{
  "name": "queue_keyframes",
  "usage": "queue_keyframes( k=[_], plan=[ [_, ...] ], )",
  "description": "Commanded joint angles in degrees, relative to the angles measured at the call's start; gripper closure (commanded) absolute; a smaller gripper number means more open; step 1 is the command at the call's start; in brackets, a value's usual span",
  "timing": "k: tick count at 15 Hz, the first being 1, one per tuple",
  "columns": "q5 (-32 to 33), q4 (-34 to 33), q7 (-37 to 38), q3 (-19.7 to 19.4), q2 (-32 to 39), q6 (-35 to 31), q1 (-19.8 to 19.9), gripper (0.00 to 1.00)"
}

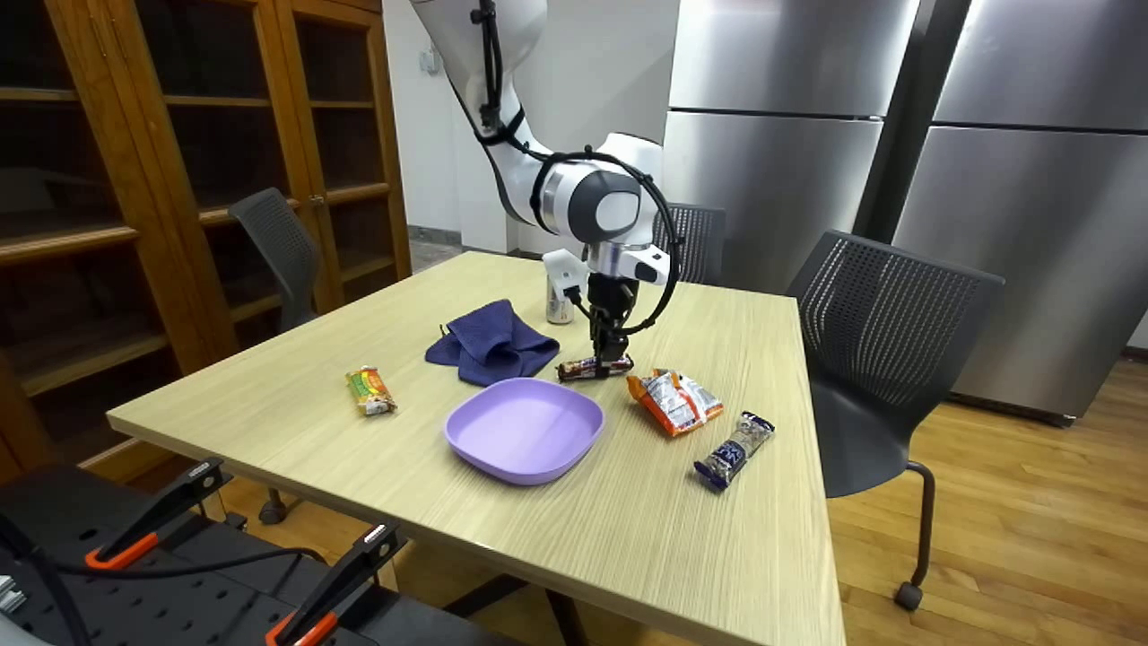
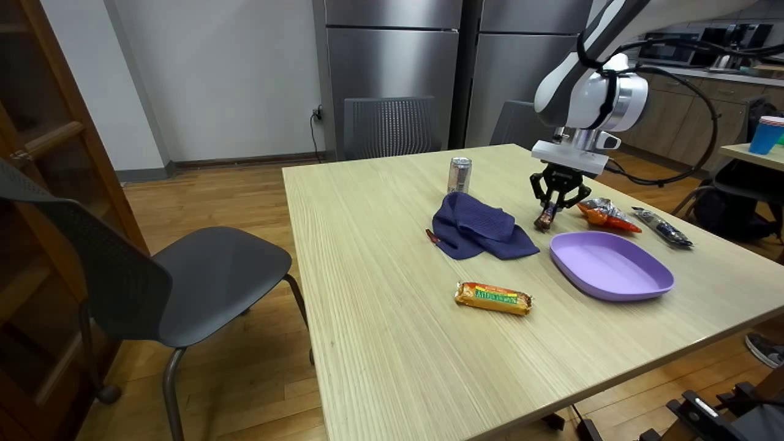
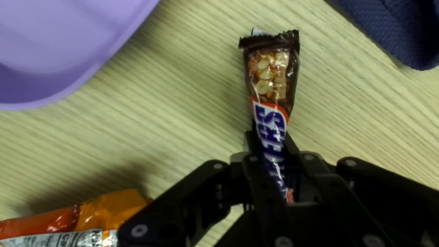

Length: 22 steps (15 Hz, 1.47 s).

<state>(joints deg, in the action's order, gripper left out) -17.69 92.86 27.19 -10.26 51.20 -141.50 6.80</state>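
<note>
On the desk [image 1: 753, 556], the purple plate [image 1: 525, 431] is set toward the near edge in an exterior view; the blue cloth [image 1: 502, 345] and the orange packet [image 1: 677, 401] are placed farther from that edge. Between these two, well in from the corners, the Snickers bar [image 3: 271, 113] is seen at the desk's surface, pinched by the fingers [image 3: 256, 171]. The step in hand is judged to be the grasp; a firm hold and straight lift seem called for next.
</note>
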Motion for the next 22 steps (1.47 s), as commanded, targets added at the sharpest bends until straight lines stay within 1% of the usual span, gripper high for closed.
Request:
queue_keyframes(
  k=[1, 2, 6, 12, 16, 22],
  plan=[
    [-0.3, -0.2, 0.7, 0.7, -0.8, 0.5, 0.5, 1.0],
    [-0.1, 0.0, 0.6, 0.6, -1.0, 0.5, 0.4, 0.97],
    [0.5, 1.4, -0.8, 0.7, -2.7, 0.7, 0.0, 0.97],
    [2.1, 5.7, -3.9, 0.7, -7.6, 0.1, -1.1, 0.97],
    [4.3, 10.0, -6.3, 0.5, -11.4, -0.1, -2.1, 0.97],
    [8.8, 19.2, -9.9, 0.5, -17.8, -0.9, -3.9, 0.97]
  ],
)
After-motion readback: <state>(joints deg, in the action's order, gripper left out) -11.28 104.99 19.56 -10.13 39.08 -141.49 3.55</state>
